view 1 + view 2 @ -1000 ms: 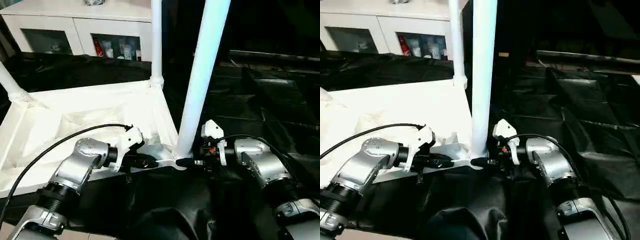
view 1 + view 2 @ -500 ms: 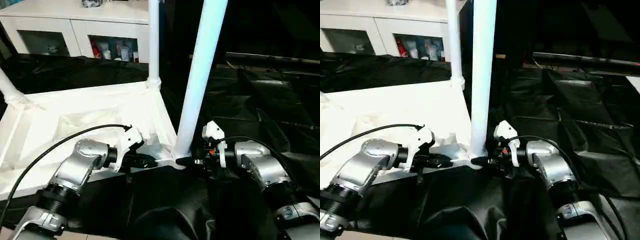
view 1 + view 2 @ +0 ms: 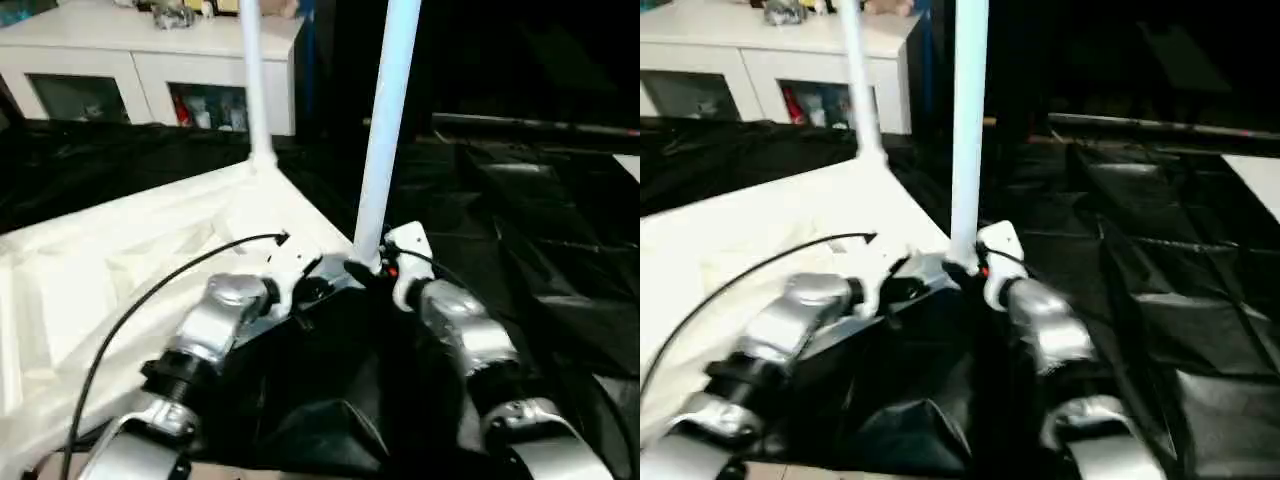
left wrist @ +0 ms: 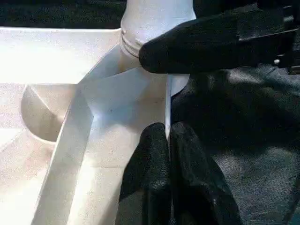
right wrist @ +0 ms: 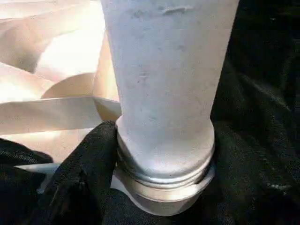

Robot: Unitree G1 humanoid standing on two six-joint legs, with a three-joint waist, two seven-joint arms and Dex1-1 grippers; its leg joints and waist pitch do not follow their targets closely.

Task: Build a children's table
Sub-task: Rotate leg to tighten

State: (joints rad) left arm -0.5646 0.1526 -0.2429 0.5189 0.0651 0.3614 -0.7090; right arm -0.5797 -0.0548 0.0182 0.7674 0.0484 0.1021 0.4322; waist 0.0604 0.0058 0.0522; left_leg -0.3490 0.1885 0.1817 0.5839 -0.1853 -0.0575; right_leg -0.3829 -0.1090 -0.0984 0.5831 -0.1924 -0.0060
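Head view: the children's table (image 3: 120,260) lies upside down on black sheeting (image 3: 560,260), legs up. Left wrist view: left end effector (image 4: 168,140) pressed together on the tabletop rim. Right wrist view: right end effector (image 5: 159,187) at the near leg (image 5: 166,84); its grip I cannot tell.

Motion is smearing both head views; the white tabletop (image 3: 120,250) is glaring, the black sheet (image 3: 560,240) swallowing light.

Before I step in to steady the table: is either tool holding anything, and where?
The left tool pinches the tabletop's rim at the near corner. The right tool is at the base of the corner leg; a firm grip cannot be told.
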